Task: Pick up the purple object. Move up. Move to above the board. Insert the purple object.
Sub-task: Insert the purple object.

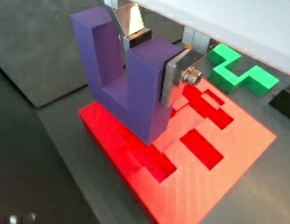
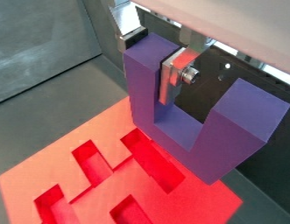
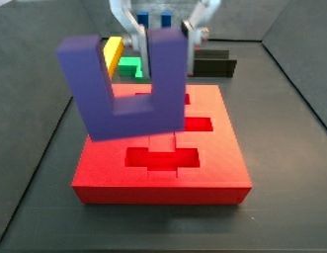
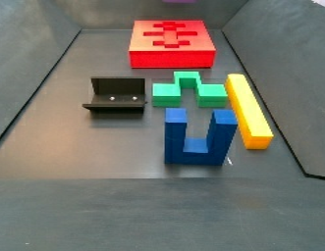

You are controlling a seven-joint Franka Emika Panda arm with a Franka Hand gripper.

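Note:
My gripper (image 1: 151,59) is shut on one prong of the purple object (image 1: 106,61), a matte U-shaped block. Both wrist views show the silver fingers clamping that prong (image 2: 153,61). The block hangs above the board (image 1: 229,166), a red slab with brighter recessed cutouts, and I see no contact. In a side view the gripper (image 3: 163,49) holds the purple object (image 3: 93,89) over the board's (image 3: 152,183) near-left part, with the prongs pointing up. In a side view the board (image 4: 174,61) lies at the far end, and only a sliver of purple shows at the top edge.
A green piece (image 4: 188,90), a yellow bar (image 4: 246,110) and a blue U-shaped block (image 4: 197,132) lie on the dark floor. The fixture (image 4: 115,96) stands beside the green piece. Dark walls enclose the floor.

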